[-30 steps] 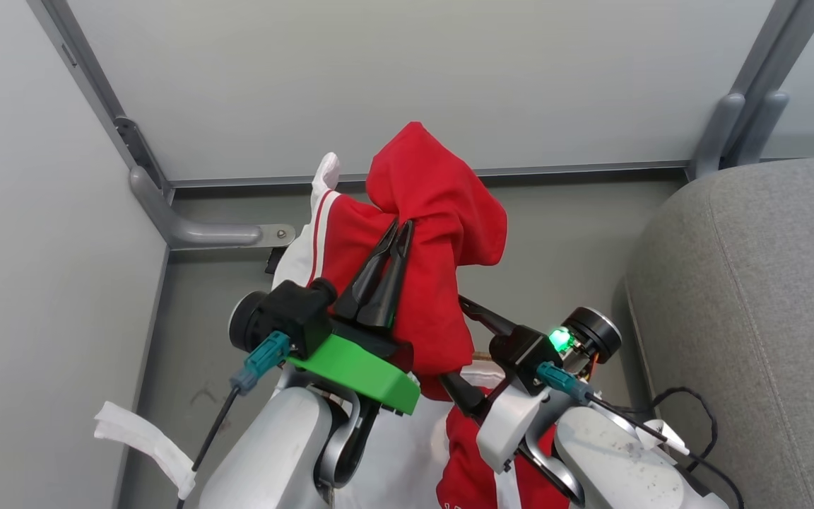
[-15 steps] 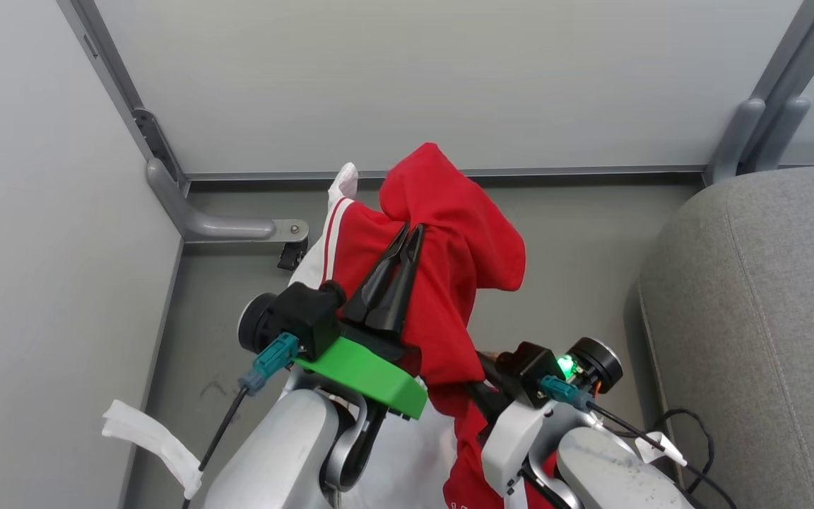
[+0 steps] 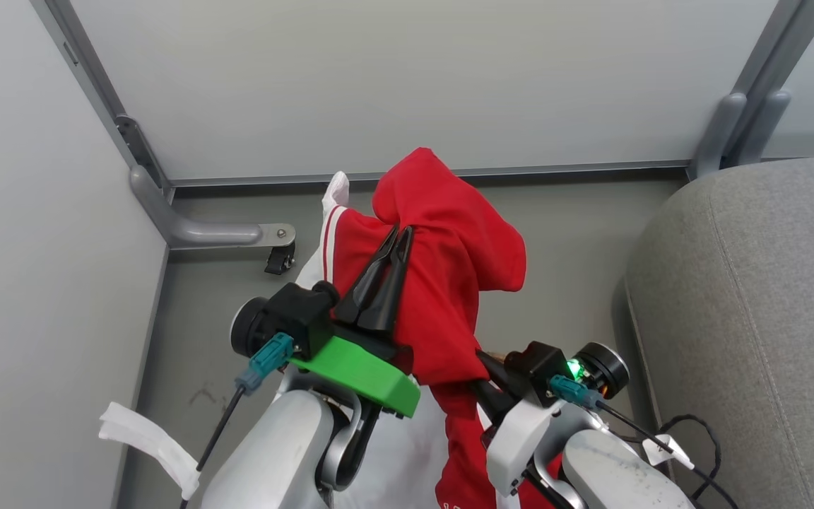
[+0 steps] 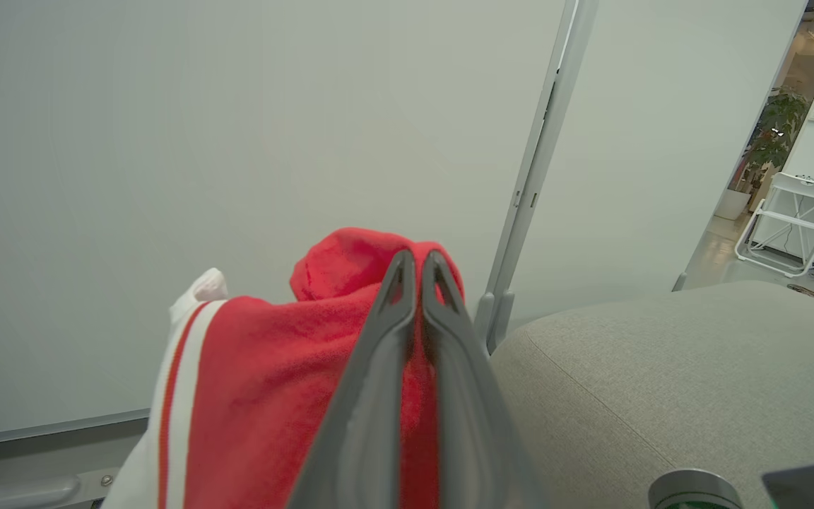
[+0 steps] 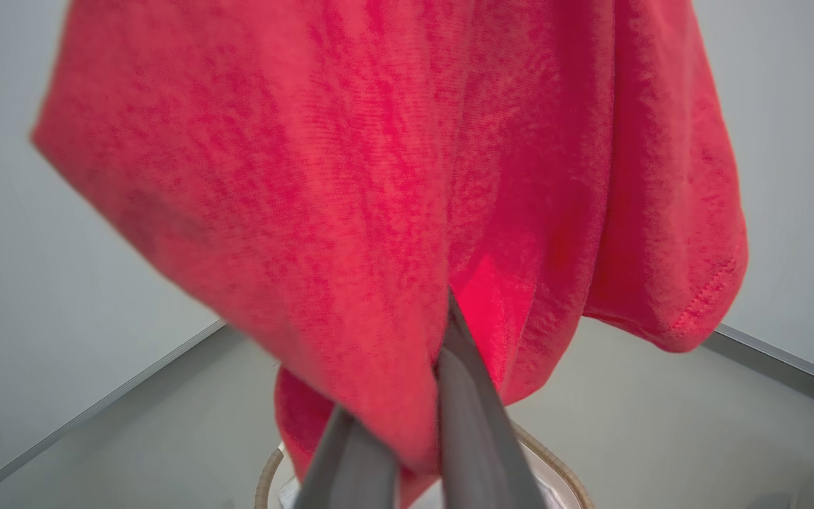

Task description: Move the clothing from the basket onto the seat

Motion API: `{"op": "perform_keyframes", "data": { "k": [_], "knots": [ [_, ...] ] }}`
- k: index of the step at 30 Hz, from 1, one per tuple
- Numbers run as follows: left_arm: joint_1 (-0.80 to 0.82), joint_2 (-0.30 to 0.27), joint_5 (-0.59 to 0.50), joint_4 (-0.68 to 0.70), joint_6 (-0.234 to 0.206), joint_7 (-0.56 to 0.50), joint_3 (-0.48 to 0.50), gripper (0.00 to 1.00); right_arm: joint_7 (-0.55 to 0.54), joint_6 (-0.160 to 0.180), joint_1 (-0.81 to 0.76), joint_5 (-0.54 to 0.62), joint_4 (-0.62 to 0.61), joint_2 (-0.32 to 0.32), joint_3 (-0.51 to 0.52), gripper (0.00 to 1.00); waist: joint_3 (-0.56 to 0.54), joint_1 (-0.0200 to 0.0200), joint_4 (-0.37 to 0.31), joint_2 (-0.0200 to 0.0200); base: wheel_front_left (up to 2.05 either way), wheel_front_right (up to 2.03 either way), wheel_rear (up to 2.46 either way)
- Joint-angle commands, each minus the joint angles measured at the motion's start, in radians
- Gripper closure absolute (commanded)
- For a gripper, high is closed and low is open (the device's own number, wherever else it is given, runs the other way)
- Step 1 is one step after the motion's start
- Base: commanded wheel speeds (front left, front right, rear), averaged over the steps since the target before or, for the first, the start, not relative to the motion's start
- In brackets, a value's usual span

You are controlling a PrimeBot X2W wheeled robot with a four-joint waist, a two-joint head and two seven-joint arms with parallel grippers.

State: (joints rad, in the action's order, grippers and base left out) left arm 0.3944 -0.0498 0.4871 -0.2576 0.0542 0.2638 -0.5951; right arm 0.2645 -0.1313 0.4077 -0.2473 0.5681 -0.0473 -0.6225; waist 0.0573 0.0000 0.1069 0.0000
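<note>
The clothing [image 3: 442, 283], bright red with white stripes and a white panel on its left side, hangs lifted in mid-air in front of me. My left gripper [image 3: 401, 232] is shut on its upper part, with the fingertips pressed together [image 4: 419, 256] against the red cloth [image 4: 273, 382]. Lower down, my right gripper [image 3: 479, 358] is shut on a hanging fold, the fingertips buried in the fabric [image 5: 379, 212]. Beneath it a brown woven rim of the basket [image 5: 555, 459] shows. The grey seat [image 3: 753, 297] lies to the right, also visible in the left wrist view [image 4: 661, 367].
Pale partition walls close the corner ahead and to the left. A grey metal foot with a small caster [image 3: 202, 231] sits on the floor at left. A white strip [image 3: 145, 438] lies at lower left, and a black cable [image 3: 689, 428] beside the seat.
The right gripper's fingers stood apart around the hanging red cloth a second ago and have closed on it. The head camera shifted slightly; the left gripper kept its hold.
</note>
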Motion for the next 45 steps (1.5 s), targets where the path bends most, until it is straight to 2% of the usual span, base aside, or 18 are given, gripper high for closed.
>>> {"op": "perform_keyframes", "data": {
  "k": [1,2,10,23,31,37,45],
  "knots": [
    [-0.003,-0.002,-0.010,-0.009,0.003,0.001,0.000,0.07,0.000,0.001,-0.019,0.001,-0.010,-0.008,0.008,1.00,0.001,0.0000,-0.010,0.0000,0.00,0.00,0.00],
    [-0.001,-0.002,-0.023,-0.023,0.001,0.001,0.004,0.00,0.000,0.001,-0.030,0.008,-0.032,-0.007,0.019,1.00,0.000,0.0000,-0.025,0.0000,0.00,0.00,0.00],
    [-0.030,-0.002,-0.069,-0.063,0.005,0.000,0.054,0.00,0.000,0.001,-0.079,0.021,-0.122,-0.006,0.063,1.00,0.003,0.0000,-0.148,0.0000,0.00,0.00,0.00],
    [-0.097,-0.002,-0.163,-0.073,0.029,0.000,0.172,0.00,0.000,0.001,-0.167,0.035,-0.247,-0.029,0.162,1.00,0.018,0.0000,-0.475,0.0000,0.00,0.00,0.00],
    [-0.116,-0.003,-0.175,-0.068,0.043,0.000,0.186,0.00,0.000,0.001,-0.188,0.024,-0.317,-0.039,0.254,1.00,0.036,0.0000,-0.628,0.0000,0.00,0.00,0.00],
    [-0.081,-0.004,-0.158,-0.072,0.057,0.000,0.132,0.00,0.000,0.001,-0.186,0.023,-0.372,-0.050,0.373,1.00,0.067,0.0000,-0.647,0.0000,0.00,0.00,0.00],
    [-0.054,-0.004,-0.172,-0.066,0.064,0.000,0.096,0.00,0.000,0.001,-0.028,0.037,-0.414,-0.164,0.409,1.00,0.122,0.0000,-0.650,0.0000,0.00,0.00,0.00]
  ]
}}
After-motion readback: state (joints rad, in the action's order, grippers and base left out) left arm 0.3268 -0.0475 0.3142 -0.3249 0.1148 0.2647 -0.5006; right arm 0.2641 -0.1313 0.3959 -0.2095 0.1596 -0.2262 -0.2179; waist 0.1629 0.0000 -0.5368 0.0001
